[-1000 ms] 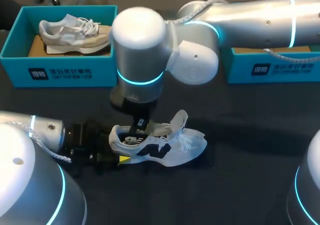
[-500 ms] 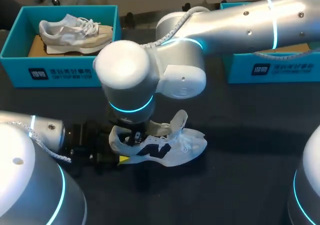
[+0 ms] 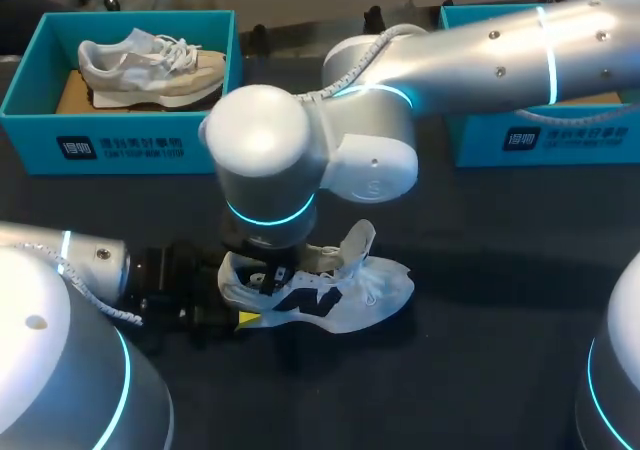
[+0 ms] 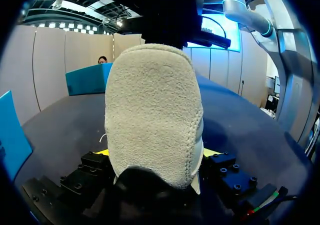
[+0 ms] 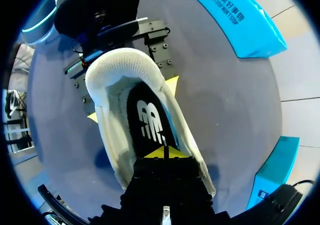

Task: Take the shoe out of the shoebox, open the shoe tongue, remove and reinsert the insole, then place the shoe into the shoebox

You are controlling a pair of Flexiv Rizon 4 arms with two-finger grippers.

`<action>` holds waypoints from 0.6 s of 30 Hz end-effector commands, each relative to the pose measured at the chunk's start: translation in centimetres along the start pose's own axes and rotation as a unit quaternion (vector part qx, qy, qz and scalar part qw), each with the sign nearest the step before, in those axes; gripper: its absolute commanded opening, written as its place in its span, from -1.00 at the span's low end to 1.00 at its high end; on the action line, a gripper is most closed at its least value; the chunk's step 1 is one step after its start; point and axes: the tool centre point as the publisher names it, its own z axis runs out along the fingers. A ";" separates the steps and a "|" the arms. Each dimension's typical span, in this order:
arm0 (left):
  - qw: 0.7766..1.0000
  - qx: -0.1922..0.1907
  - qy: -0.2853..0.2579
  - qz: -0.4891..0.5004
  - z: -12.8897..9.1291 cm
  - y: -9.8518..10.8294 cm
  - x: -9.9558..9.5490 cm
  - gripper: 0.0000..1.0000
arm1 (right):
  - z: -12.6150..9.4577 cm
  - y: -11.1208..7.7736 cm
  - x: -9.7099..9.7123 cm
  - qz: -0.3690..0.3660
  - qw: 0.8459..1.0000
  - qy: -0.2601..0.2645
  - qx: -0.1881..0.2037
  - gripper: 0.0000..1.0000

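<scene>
The dark bench (image 3: 480,370) carries a blue shoebox (image 3: 120,145) in the upper left of the head view, with a beige shoe (image 3: 150,65) inside. A second shoebox (image 3: 540,140) sits at the right edge, half hidden by the right arm (image 3: 480,50). The task's shoe (image 3: 350,295) stands on its sole at lower centre, out of both boxes. Its long axis runs across the frame, heel to the left and toe to the right. The opening faces up and the tongue (image 3: 358,242) is lifted toward the toe. The left gripper (image 4: 156,154) is clamped on the heel (image 4: 152,95), one yellow tip on each side. The right gripper (image 5: 164,152) reaches down into the opening with its tips together on the black insole (image 5: 147,117). Whether they pinch its edge I cannot tell.

The step in hand looks like the insole work. To do it well, the clamp on the heel must be firm enough that the shoe does not ride up. The right gripper should draw along the shoe's length, heelward and upward rather than straight up. That way the insole can peel free without folding or catching under the tongue.
</scene>
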 end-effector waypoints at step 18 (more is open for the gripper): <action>1.000 -0.001 -0.001 0.000 0.1 0.1 0.0 -1.00 | 0.9 -0.3 -0.9 -0.007 1.000 0.010 -0.013 -0.23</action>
